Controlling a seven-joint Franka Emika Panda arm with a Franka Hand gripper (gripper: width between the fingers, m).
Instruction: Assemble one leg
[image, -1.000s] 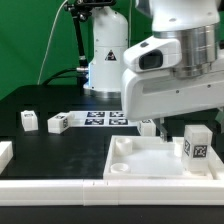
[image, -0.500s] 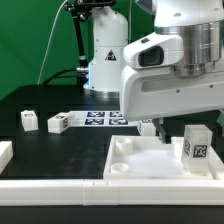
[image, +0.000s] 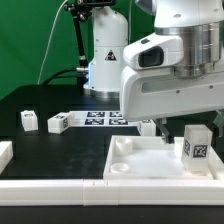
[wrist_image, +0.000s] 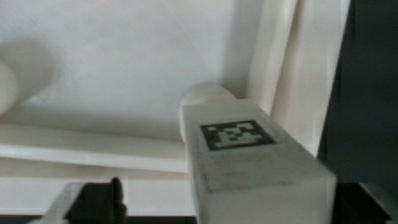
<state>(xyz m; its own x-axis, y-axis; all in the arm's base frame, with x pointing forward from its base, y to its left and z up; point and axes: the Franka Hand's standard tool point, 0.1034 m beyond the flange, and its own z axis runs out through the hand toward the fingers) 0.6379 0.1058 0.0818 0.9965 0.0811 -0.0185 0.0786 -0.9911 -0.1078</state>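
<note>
Black table, green backdrop, and all the action is at the near right. The leg (image: 196, 143) stands upright inside the big white tray (image: 122, 165), tag facing us, close to the rim on the exterior view's right; its long axis is vertical. The gripper (image: 149, 128) hangs low over the tray, one finger on each side of the leg; they look apart. The wrist view shows one dark finger (wrist_image: 98, 198) beside the leg and hides the other, but the jaws are open, not clenched. To grip it, I'd guess the jaws only need to close. The count: three legs, this one plus the first spare leg (image: 29, 120) and the second spare leg (image: 58, 124) far left; one tray; one marker board (image: 100, 118); two arms.
</note>
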